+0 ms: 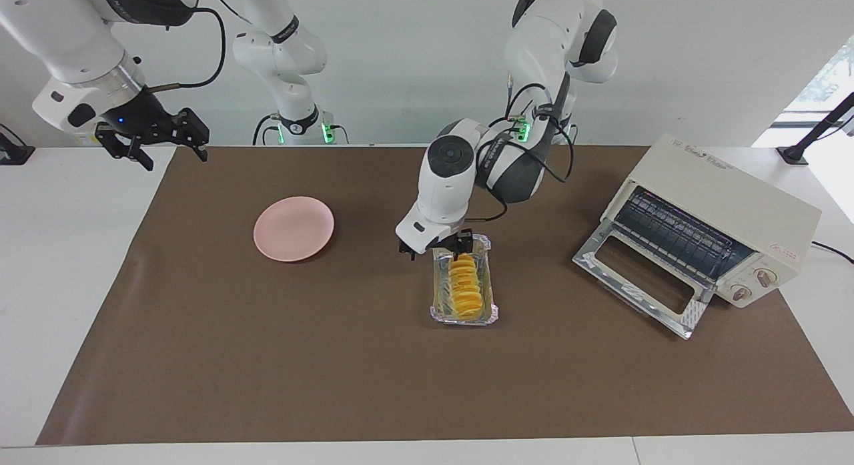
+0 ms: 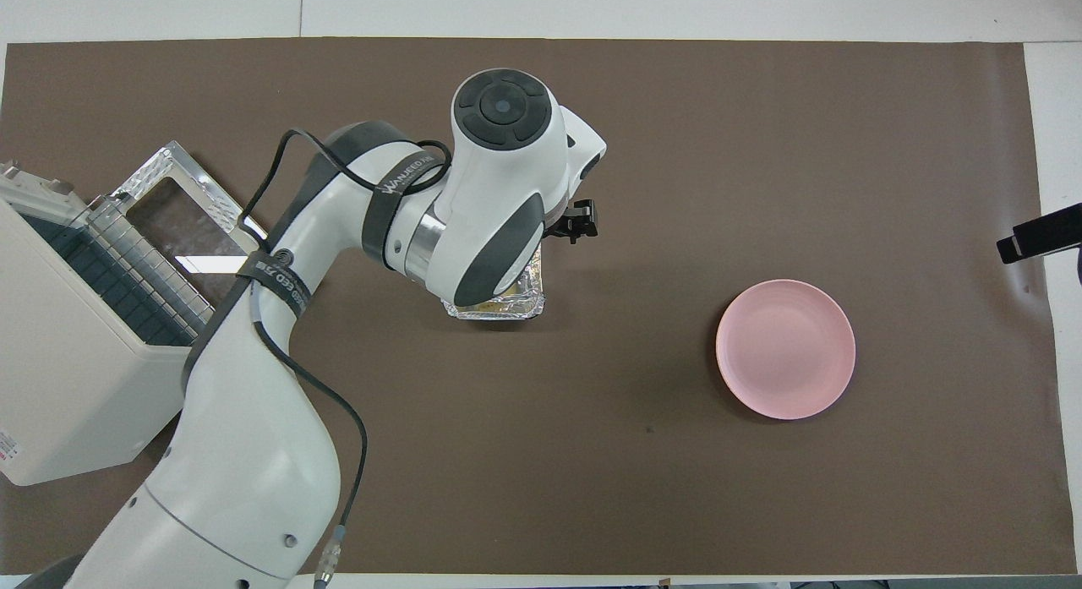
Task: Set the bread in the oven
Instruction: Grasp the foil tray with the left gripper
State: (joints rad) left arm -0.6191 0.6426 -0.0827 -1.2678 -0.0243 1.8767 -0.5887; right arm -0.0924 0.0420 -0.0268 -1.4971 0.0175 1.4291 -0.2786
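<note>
Near the centre of the facing view, the left gripper (image 1: 435,245) hangs low over the long side of the foil tray (image 1: 437,288) that lies nearer the plate, its fingers spread apart, both fingertips well above the tray's rim and nothing held between them. The bread (image 1: 465,288) lies lengthwise in that tray, just below the gripper in the frame. At the right of the frame the oven (image 1: 734,211) stands with its door (image 1: 640,278) dropped open onto the brown mat (image 1: 333,358) and its wire rack showing. A pink plate (image 1: 293,228) sits left of centre. In the upper left corner the right gripper (image 1: 152,139) waits in the air over the mat's edge, fingers apart and empty.

Seen from overhead, the left arm sweeps up from the bottom left and its wrist covers nearly all of the foil tray (image 2: 516,303); only the tray's lower edge shows, and the bread is hidden. One part of the left gripper (image 2: 578,221) juts out beside the wrist. The oven (image 2: 76,378) fills the left edge, door (image 2: 182,213) open. The pink plate (image 2: 785,348) lies at centre right, and the right gripper (image 2: 1038,237) just enters at the right edge.
</note>
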